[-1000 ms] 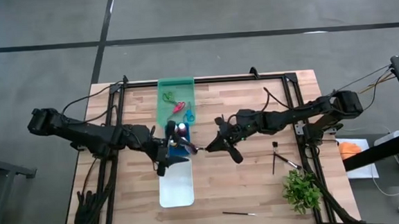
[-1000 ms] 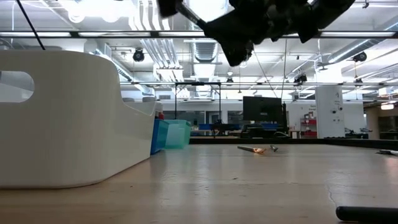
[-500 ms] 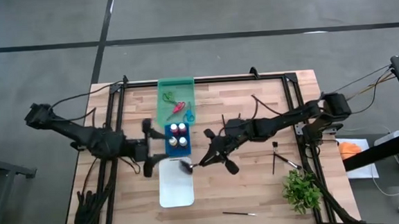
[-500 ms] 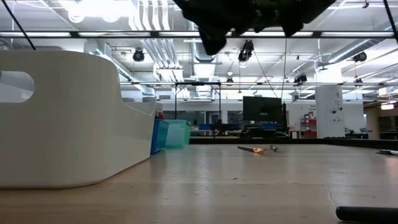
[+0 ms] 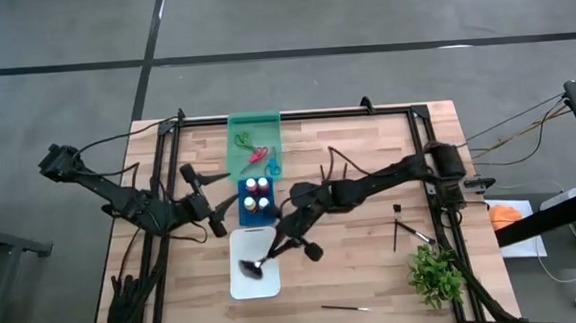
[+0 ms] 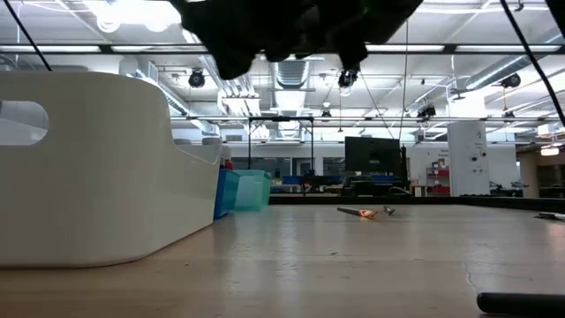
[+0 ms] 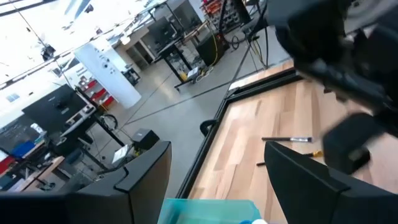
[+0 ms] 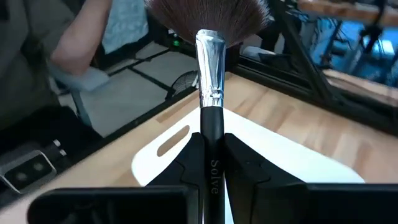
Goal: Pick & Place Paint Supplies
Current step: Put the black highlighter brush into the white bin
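My right gripper (image 5: 285, 242) is shut on a black-handled brush with a silver ferrule and a brown fan of bristles (image 5: 253, 269), above the white tray (image 5: 260, 283). The right wrist view shows the same brush (image 8: 211, 56) over that tray (image 8: 286, 165). My left gripper (image 5: 200, 199) hangs open just left of the blue tray (image 5: 243, 212), which holds small white-capped paint bottles (image 5: 258, 195). In the left wrist view its fingers (image 7: 217, 186) stand apart with nothing between them. Scissors (image 5: 257, 153) lie in the green tray (image 5: 236, 135). My right gripper pinches the brush's black handle (image 8: 212, 149) between its two fingers, just behind the silver ferrule. The fingers lie along the handle, and the bristle end points away from them toward the table's near-left. The brush is lifted clear above the white tray.
Two thin brushes (image 5: 404, 230) lie on the wood right of centre and another (image 5: 345, 307) near the near edge. A leafy plant (image 5: 435, 273) stands at the near right corner. In the low view the white tray's wall (image 6: 88, 168) fills the left side.
My right gripper has carried the brush from beside the blue tray toward the table's left and near edge, so its bristles now hang over the white tray. My left gripper has drawn back from over the blue tray toward the table's left.
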